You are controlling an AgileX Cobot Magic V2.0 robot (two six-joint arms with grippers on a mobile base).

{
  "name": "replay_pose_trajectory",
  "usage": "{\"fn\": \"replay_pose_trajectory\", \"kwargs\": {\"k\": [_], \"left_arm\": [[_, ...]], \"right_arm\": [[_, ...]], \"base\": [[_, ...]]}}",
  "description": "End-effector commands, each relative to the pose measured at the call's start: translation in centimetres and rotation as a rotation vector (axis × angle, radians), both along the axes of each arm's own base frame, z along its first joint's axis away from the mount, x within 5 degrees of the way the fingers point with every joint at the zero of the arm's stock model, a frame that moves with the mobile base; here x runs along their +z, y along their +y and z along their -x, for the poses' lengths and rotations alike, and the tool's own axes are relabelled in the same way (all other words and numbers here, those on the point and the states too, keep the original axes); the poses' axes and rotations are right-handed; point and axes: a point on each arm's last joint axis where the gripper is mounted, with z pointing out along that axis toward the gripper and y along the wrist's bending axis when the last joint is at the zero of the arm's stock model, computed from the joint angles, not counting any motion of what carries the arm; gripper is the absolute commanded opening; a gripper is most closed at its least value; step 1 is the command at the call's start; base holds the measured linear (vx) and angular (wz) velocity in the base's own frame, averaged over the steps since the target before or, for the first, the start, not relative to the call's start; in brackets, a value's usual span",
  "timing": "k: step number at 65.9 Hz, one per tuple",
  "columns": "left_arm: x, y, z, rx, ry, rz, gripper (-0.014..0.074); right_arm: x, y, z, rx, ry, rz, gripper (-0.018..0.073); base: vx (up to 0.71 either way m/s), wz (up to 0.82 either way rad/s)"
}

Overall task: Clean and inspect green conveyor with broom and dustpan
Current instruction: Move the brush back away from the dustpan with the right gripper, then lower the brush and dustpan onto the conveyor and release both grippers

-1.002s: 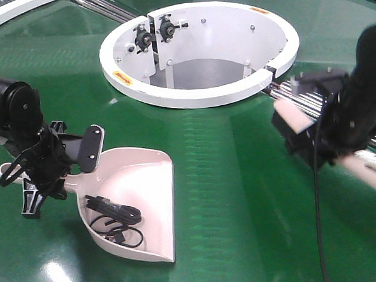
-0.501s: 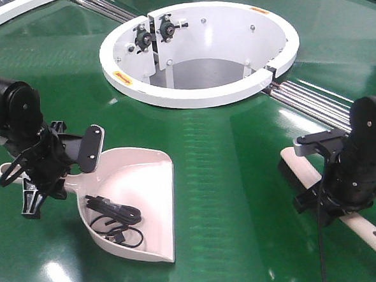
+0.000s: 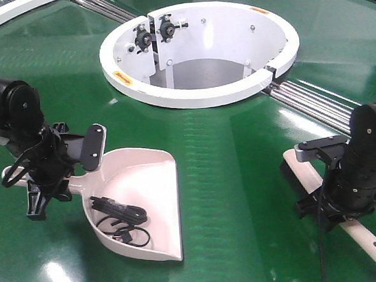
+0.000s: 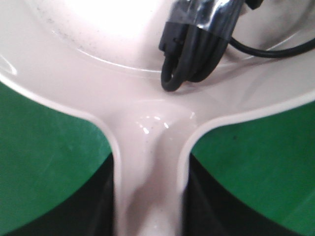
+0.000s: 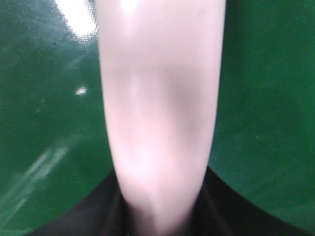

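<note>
The pale dustpan (image 3: pixel 149 182) lies on the green conveyor (image 3: pixel 232 176) at the left, with a coiled black cable (image 3: pixel 119 219) inside it. My left gripper (image 3: pixel 53 178) is shut on the dustpan's handle. In the left wrist view the handle (image 4: pixel 147 162) runs between the dark fingers of the left gripper (image 4: pixel 150 201), and the cable (image 4: pixel 197 49) lies in the pan. The beige broom (image 3: pixel 305 172) lies on the belt at the right. My right gripper (image 3: pixel 342 202) is shut on its handle (image 5: pixel 157 108); in the right wrist view the right gripper (image 5: pixel 162 206) has dark fingers on both sides of the handle.
The white ring-shaped hub (image 3: pixel 198 97) stands at the back centre, open in the middle. Metal rollers (image 3: pixel 313 101) run from it to the right, just behind the right arm. A white rim (image 3: pixel 2 18) curves at the far left.
The right arm came down with the broom, which now lies on the belt. The left gripper and dustpan have shifted slightly to the right and nearer.
</note>
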Motion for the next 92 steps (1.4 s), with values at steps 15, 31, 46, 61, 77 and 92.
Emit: {"fn": "replay_pose_trajectory", "kwargs": {"k": [15, 31, 46, 61, 77, 92], "left_arm": [[2.1, -1.2, 0.2, 0.020, -0.046, 0.116, -0.0003], [2.0, -0.5, 0.1, -0.005, -0.055, 0.043, 0.0078], [2.1, -0.6, 0.3, 0.006, -0.049, 0.051, 0.0292], [2.6, -0.5, 0.4, 0.098, -0.054, 0.072, 0.0576], [5.0, -0.2, 1.7, 0.176, -0.089, 0.103, 0.0652], [8.7, 0.3, 3.7, 0.302, -0.180, 0.190, 0.0613]], "right_arm": [[1.8, 0.0, -0.2, 0.003, -0.080, -0.008, 0.0271], [1.8, 0.0, -0.2, 0.003, -0.081, -0.008, 0.0335], [2.0, -0.1, -0.2, 0.007, -0.088, -0.003, 0.0366], [3.3, -0.3, 0.1, 0.018, -0.140, 0.011, 0.0419], [6.1, -0.4, 0.8, 0.024, -0.277, -0.002, 0.0452], [10.8, -0.6, 0.6, 0.039, -0.504, -0.005, 0.0452]], "base": [[0.00, 0.00], [0.00, 0.00], [0.00, 0.00], [0.00, 0.00], [0.00, 0.00], [0.00, 0.00]]}}
